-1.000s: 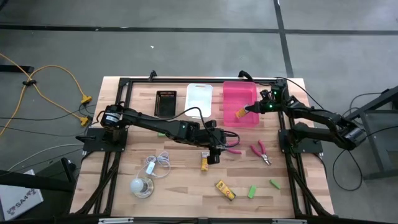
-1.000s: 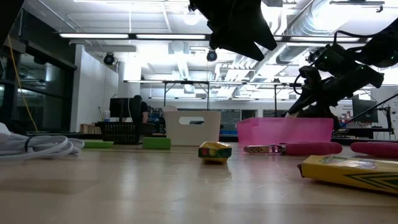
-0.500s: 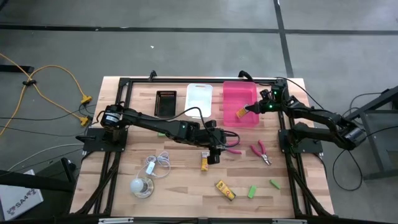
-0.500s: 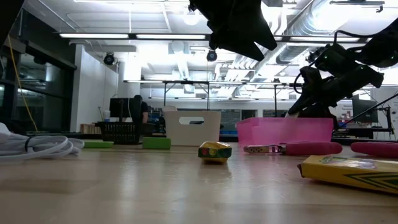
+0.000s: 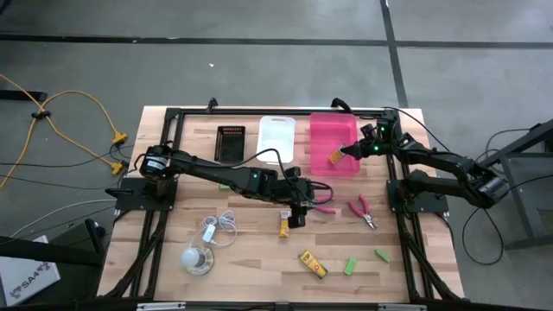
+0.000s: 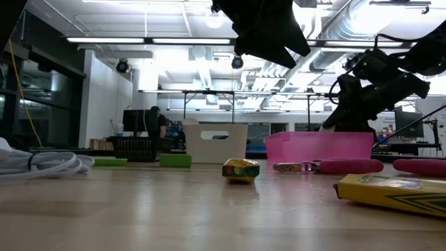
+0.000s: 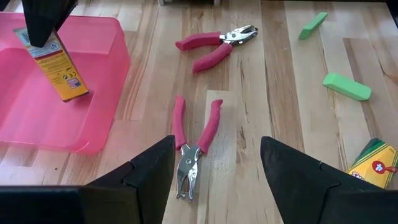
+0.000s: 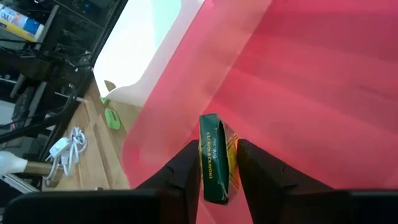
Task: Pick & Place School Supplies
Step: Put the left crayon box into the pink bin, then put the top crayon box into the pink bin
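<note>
A wooden table [image 5: 259,259] carries a pink bin [image 5: 333,144], a white bin [image 5: 277,136] beside it and a small black basket [image 5: 231,142] further along the same edge. A coiled white cord [image 5: 220,226] lies near a pale round disc [image 5: 197,259] toward the opposite corner. On the grey floor beside the table runs a yellow cable [image 5: 73,121].

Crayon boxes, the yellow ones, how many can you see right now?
3. One crayon box is gripped by the right claw over the pink bin; one lies below the left claw; one near the front edge.
</note>
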